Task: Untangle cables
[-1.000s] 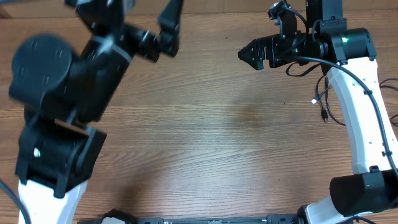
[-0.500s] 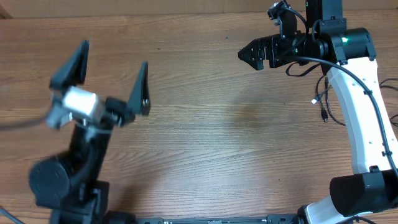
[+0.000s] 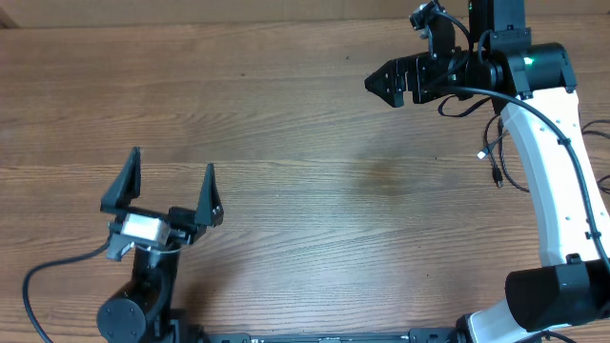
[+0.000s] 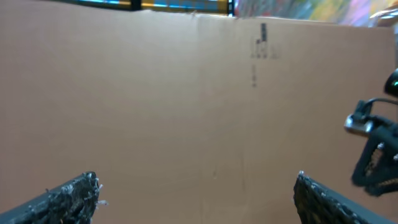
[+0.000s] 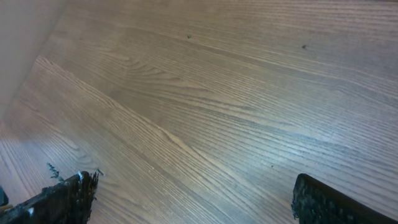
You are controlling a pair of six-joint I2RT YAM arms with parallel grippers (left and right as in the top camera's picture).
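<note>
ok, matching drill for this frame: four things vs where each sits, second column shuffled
1. left gripper
2. right gripper
3. cables
4. cardboard wall

A. along the far edge of the table
B. right side, beside the white arm link
C. near-left part of the table, open
D. far side, right of centre, open

Pairs: 1-C, 2-D, 3-B, 4-A

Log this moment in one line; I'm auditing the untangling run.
left gripper: open, empty | right gripper: open, empty | cables: on table beside right arm, ungripped
</note>
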